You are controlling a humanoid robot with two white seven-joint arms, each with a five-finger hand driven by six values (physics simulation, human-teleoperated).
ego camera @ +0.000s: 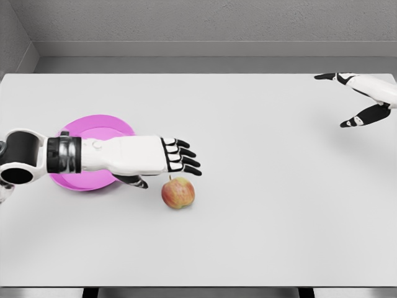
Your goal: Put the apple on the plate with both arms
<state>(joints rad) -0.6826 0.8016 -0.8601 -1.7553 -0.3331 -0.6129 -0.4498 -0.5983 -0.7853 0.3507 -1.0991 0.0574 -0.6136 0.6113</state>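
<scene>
The apple (178, 192) rests on the white table (260, 205), stem up, unheld and clear of every finger. The left hand (152, 158) lies just above and to the left of the apple in the head view, fingers extended and together, thumb (138, 182) tucked below the palm; it holds nothing, and its fingertips (189, 162) end just above the apple's upper edge, apparently without touching it. The pink plate (115, 127) sits to the left of the apple, largely covered by the left forearm (68, 155), so its near rim is only partly visible. The right hand (366, 99) is far to the right of the apple and higher in the view, near the table's far right corner, fingers spread and empty. Judged from this layout, the step in hand is the grasp of the apple, not yet made. To do it well, the left hand should descend with the fingers on the far side of the apple and the thumb on the near side, so that the fruit is enclosed around its widest part rather than nudged; a round apple is likely to roll if contacted on one side only. The stem should stay outside the grip. Since the apple and the plate are both near the left hand, the right hand does not need to close the wide gap to the apple before the transfer to the plate.
</scene>
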